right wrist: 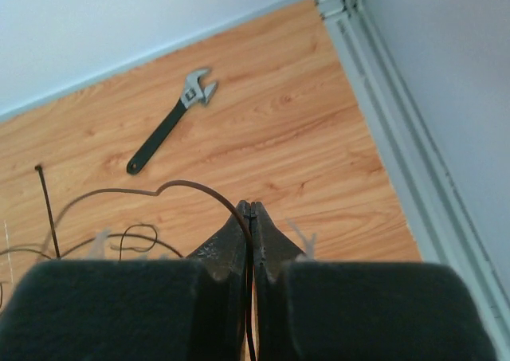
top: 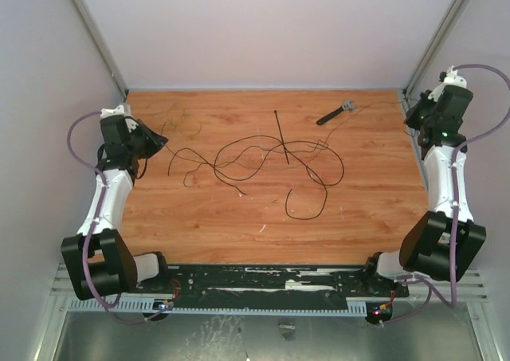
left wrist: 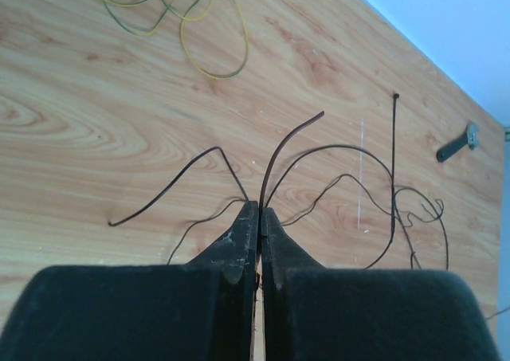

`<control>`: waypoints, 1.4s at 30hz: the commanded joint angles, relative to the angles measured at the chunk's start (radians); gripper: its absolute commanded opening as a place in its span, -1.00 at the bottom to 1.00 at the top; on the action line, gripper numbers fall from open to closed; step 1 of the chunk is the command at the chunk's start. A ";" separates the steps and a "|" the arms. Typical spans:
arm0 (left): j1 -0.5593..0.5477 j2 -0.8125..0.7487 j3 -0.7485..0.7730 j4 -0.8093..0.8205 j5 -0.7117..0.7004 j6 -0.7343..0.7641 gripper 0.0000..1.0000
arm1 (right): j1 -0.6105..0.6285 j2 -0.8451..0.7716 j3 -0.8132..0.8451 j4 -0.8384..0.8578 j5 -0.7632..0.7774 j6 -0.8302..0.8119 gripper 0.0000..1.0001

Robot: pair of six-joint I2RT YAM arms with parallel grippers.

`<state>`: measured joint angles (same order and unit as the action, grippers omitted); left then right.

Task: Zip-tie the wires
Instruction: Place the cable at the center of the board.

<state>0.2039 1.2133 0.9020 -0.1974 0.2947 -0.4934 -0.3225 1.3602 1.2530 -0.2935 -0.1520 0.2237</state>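
Observation:
The wires [top: 271, 155] lie in loose dark loops across the middle of the wooden table. The zip tie [top: 281, 136], a short straight black strip, lies over their far part. My left gripper [top: 156, 144] is at the table's left side, shut on a wire end [left wrist: 279, 147] that curves up out of its tips [left wrist: 260, 209]. My right gripper [top: 414, 119] is at the far right, shut on another stretch of wire [right wrist: 199, 186] that runs between its fingers [right wrist: 252, 208]. The zip tie also shows in the left wrist view [left wrist: 394, 162] and in the right wrist view [right wrist: 46, 209].
A dark-handled wrench [top: 335, 111] with a grey head lies at the far right of the table; it also shows in the right wrist view [right wrist: 171, 122]. A thin yellow-green wire [left wrist: 195, 26] lies coiled at the far left. Walls and metal rails [right wrist: 382, 114] border the table.

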 commanded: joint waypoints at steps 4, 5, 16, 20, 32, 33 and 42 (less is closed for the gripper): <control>0.006 0.076 0.000 0.147 0.033 -0.053 -1.00 | 0.056 0.078 -0.035 0.047 -0.090 0.007 -1.00; 0.005 0.086 0.000 0.156 0.024 -0.055 -1.00 | 0.073 0.086 -0.051 0.052 -0.087 0.004 -1.00; 0.038 0.162 -0.092 0.277 -0.140 -0.143 -1.00 | 0.165 0.166 -0.233 0.126 -0.105 0.015 -1.00; 0.037 0.157 -0.176 0.326 -0.164 -0.182 -1.00 | 0.164 0.209 -0.267 0.132 -0.048 0.017 -1.00; 0.037 0.078 -0.376 0.403 -0.277 -0.242 -0.86 | 0.164 0.319 -0.275 0.147 -0.031 0.032 -1.00; 0.037 0.078 -0.382 0.409 -0.282 -0.247 -0.78 | 0.164 0.323 -0.274 0.141 -0.025 0.023 -1.00; 0.037 0.123 -0.431 0.449 -0.275 -0.295 -0.35 | 0.164 0.378 -0.256 0.098 -0.010 -0.010 -0.79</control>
<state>0.2363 1.3163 0.4820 0.2066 0.0364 -0.7689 -0.1650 1.7157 0.9840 -0.1841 -0.1940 0.2367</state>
